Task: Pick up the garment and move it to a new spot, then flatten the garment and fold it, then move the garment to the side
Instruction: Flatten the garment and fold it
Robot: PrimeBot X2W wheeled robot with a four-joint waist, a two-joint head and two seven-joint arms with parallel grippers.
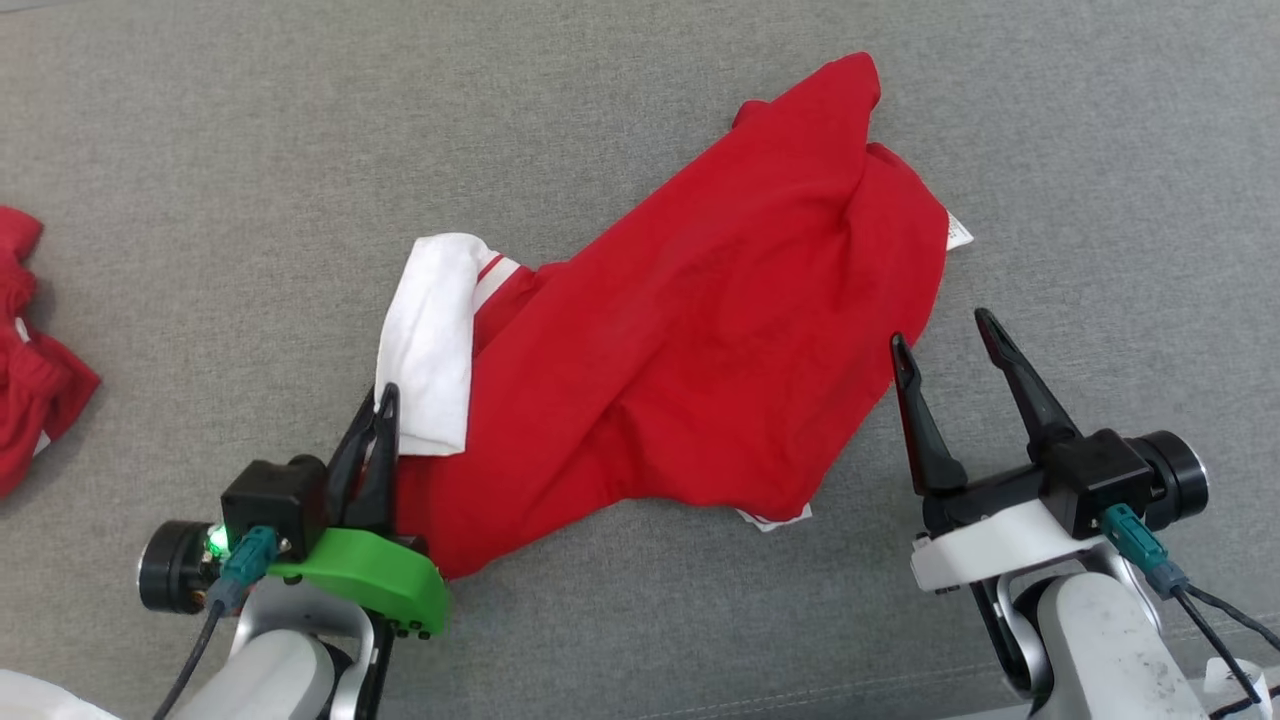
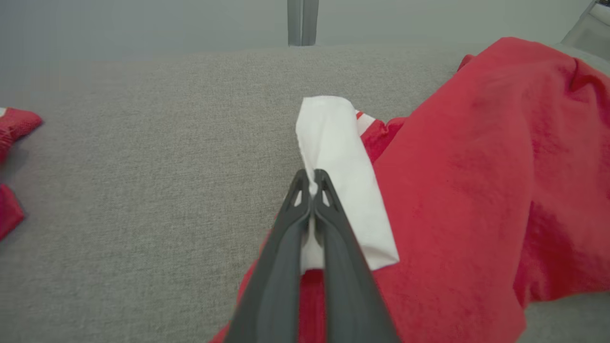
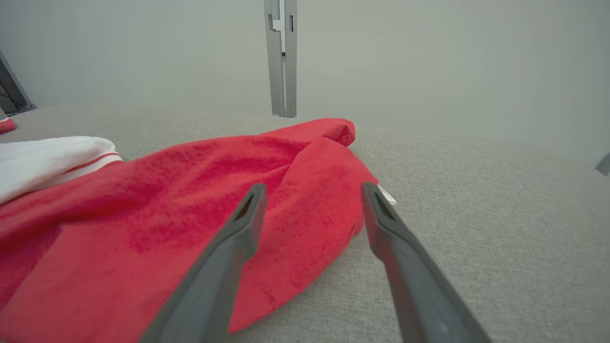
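Observation:
A red garment with a white sleeve lies crumpled across the middle of the grey surface; it also shows as the red garment and the red garment in the wrist views. My left gripper is shut on the near edge of the white sleeve, with the left gripper pinching a fold of that cloth. My right gripper stands open just off the garment's right edge, and its right gripper straddles the red hem without touching it.
Another red cloth lies bunched at the left edge of the grey surface. A small white label sticks out at the garment's right side. A grey post rises behind the surface against a pale wall.

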